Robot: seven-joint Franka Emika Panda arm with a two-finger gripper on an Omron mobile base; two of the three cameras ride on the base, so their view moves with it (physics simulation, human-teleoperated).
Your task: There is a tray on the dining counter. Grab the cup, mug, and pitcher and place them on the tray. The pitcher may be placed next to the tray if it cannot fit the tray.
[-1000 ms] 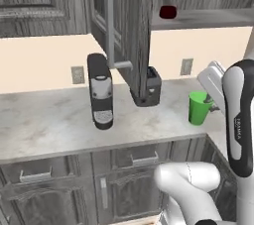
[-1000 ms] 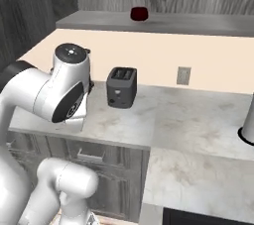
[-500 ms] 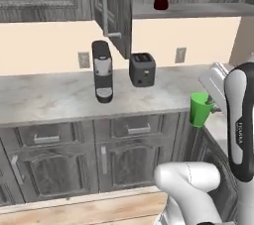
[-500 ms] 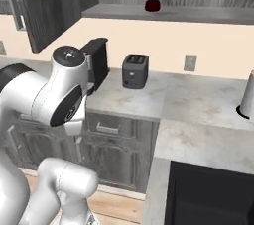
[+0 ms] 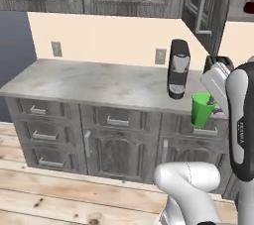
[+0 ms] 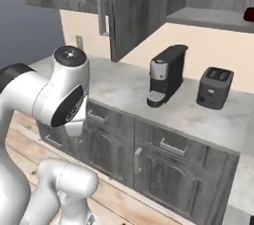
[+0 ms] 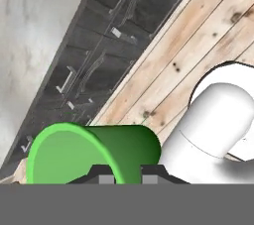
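Note:
The cup (image 5: 200, 112), a bright green tumbler, hangs in the air in front of the worktop's cabinets, with my gripper (image 5: 210, 104) shut on its rim. In the hand view the cup (image 7: 89, 152) lies just above the fingertips, and my gripper (image 7: 127, 173) pinches its wall. The dark red mug (image 5: 248, 7) stands on a high cabinet shelf at the far right, also seen as the mug (image 6: 249, 14) at the right edge. The tray, the dining counter and the pitcher are out of view.
A black coffee machine (image 5: 178, 68) and a dark toaster (image 6: 214, 86) stand on the marble worktop (image 5: 99, 83). An open cabinet door (image 6: 131, 11) hangs above it. Grey drawers and doors (image 5: 114, 142) face a wooden floor (image 5: 59, 196).
The whole picture has shifted as the base drove away from the worktop and turned; more floor and cabinet fronts show. The green cup stays in my gripper.

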